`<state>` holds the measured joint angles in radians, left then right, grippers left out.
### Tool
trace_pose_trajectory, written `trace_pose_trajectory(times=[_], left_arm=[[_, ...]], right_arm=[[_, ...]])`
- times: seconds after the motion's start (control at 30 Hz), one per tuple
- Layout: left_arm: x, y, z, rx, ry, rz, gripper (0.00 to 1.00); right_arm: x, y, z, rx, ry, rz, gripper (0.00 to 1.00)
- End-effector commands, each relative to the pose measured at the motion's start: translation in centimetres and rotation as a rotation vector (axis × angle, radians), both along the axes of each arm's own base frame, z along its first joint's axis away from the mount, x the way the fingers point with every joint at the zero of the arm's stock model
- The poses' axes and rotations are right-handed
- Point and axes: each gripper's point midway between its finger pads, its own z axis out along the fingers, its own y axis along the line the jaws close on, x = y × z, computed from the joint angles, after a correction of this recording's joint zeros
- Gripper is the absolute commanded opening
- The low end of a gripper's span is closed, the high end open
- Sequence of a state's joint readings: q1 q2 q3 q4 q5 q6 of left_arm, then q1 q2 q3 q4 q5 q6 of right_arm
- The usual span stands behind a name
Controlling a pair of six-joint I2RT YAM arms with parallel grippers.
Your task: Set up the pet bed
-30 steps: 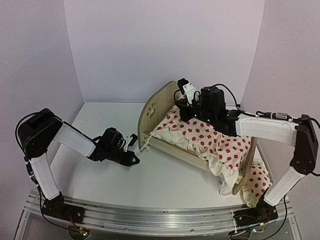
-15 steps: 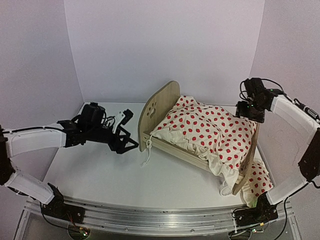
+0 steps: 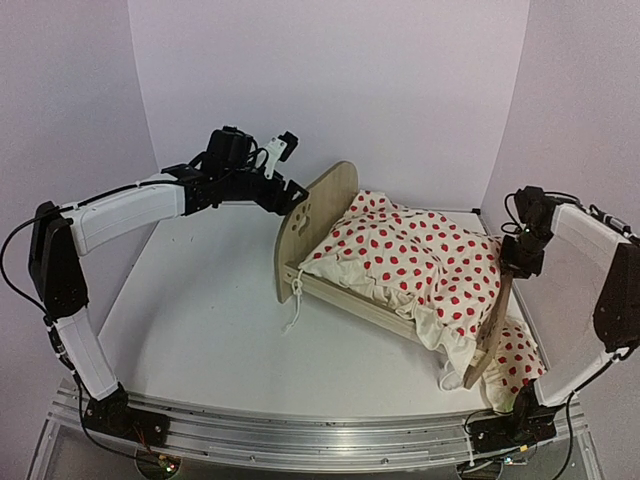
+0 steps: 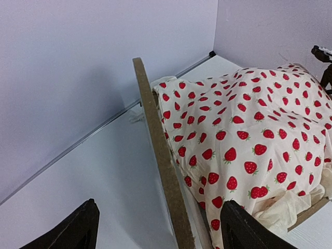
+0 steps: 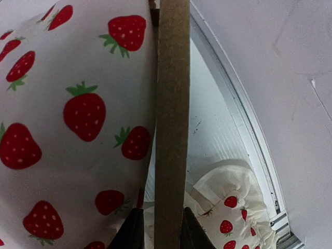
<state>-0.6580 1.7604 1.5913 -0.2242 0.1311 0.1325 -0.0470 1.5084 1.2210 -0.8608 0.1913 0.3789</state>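
Pet bed (image 3: 350, 298): light plywood frame standing on the white table (image 3: 200, 320).
- Headboard (image 3: 305, 215): rounded, with a paw-print cutout, upright at the bed's left end.
- Footboard (image 3: 497, 310): lower, at the right end.

Strawberry-print blanket (image 3: 410, 255): cream with a ruffled edge. It is draped over the whole bed from headboard to footboard and hides the mattress.

Second strawberry-print ruffled piece (image 3: 518, 355): on the table just outside the footboard. Whether it is a pillow or a blanket cannot be told.

White cord (image 3: 295, 300): hangs from the bed's near corner below the headboard.

Left gripper (image 3: 291, 166): above the headboard's top edge, jaws spread wide. In the wrist view the board's edge runs between the fingers (image 4: 78, 228), touching neither.

Right gripper (image 3: 522, 265): at the footboard's top. Its fingers (image 5: 132, 231) are closed against both faces of the board, gripping it.
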Motion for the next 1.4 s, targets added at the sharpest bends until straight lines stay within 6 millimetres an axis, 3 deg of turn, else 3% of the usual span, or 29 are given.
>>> trace_pose_trajectory(times=[0.0,0.1,0.17,0.27,0.3,0.43,0.5,0.6,0.67,0.8,0.9,1.0,1.03,1.13,1.2,1.27,1.37], left_arm=[[0.9,2.5,4.3,-0.029,-0.068,0.109,0.82],[0.1,3.8,4.3,-0.022,-0.066,0.14,0.82],[-0.1,5.3,3.7,0.002,-0.067,0.192,0.82],[-0.3,7.2,2.9,0.022,-0.058,0.242,0.82],[-0.4,7.7,2.5,0.028,-0.051,0.249,0.82],[-1.1,9.0,2.0,0.054,-0.062,0.244,0.82],[-1.3,9.4,2.4,0.077,-0.089,0.224,0.81],[-5.0,7.4,4.1,0.095,-0.191,-0.025,0.65],[-8.5,7.1,3.9,0.111,-0.262,-0.159,0.62],[-13.3,7.0,0.1,0.177,-0.263,-0.269,0.61],[-14.7,6.8,-2.4,0.208,-0.206,-0.3,0.59],[-17.4,6.3,-5.7,0.258,-0.148,-0.388,0.53],[-18.4,6.3,-6.8,0.268,-0.135,-0.415,0.52],[-21.8,6.2,-10.2,0.289,-0.131,-0.515,0.52],[-22.4,6.2,-11.6,0.325,-0.185,-0.536,0.52],[-22.5,6.2,-12.9,0.352,-0.222,-0.558,0.52],[-22.8,5.6,-14.3,0.386,-0.286,-0.607,0.54]], right_arm=[[5.1,5.4,1.2,0.201,-0.12,0.308,0.18],[8.3,8.0,2.3,0.225,-0.185,0.489,0.13],[10.3,10.8,2.3,0.214,-0.202,0.639,0.12],[13.7,13.0,2.2,0.197,-0.227,0.732,0.12],[14.7,13.5,1.5,0.202,-0.22,0.734,0.12],[19.4,13.9,2.7,0.152,-0.277,0.694,0.12],[20.2,13.3,2.8,0.13,-0.277,0.619,0.23],[20.2,12.5,4.2,0.083,-0.288,0.532,0.46],[19.7,11.1,6.3,-0.011,-0.307,0.479,0.54],[17.5,7.9,13.4,-0.152,-0.423,0.349,0.6],[15.1,9.5,16.3,-0.144,-0.48,0.354,0.6],[11.7,14.4,16.3,-0.11,-0.478,0.435,0.58],[10.3,17.2,15.1,-0.077,-0.456,0.486,0.57],[4.5,28.3,11.4,0.03,-0.416,0.756,0.58],[1.3,33.9,9.3,0.12,-0.477,0.869,0.58],[-1.3,37.2,7.7,0.199,-0.558,0.917,0.59],[-3.9,39.2,5.5,0.29,-0.516,0.919,0.58]])
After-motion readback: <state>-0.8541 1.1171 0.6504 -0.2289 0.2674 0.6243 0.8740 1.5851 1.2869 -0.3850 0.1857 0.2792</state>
